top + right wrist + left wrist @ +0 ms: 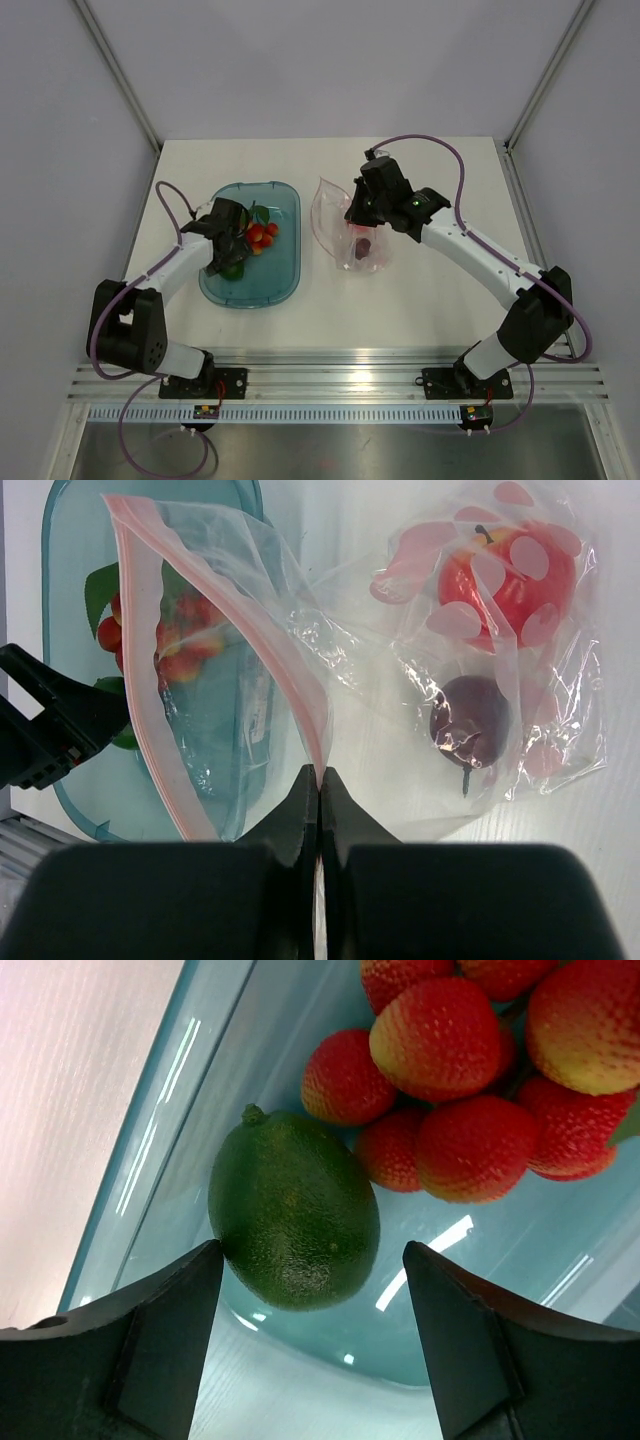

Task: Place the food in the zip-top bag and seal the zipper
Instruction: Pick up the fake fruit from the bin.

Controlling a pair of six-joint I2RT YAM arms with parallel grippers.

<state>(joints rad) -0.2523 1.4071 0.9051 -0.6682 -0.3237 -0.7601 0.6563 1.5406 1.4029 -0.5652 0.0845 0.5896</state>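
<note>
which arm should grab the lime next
Left. The left gripper is open around the lime in the tray; the right gripper is shut on the bag, holding its mouth open.

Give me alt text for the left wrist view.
The open left gripper has a dark green pebbly toy lime between its fingertips, lying in a teal translucent plastic tray. A cluster of red toy lychees sits right behind it.

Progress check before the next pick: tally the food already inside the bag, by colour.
Red fruit: 1
Dark purple fruit: 1
Total: 2 inside the zip-top bag. The pale pink ovals look like print on the plastic and are not counted.
</note>
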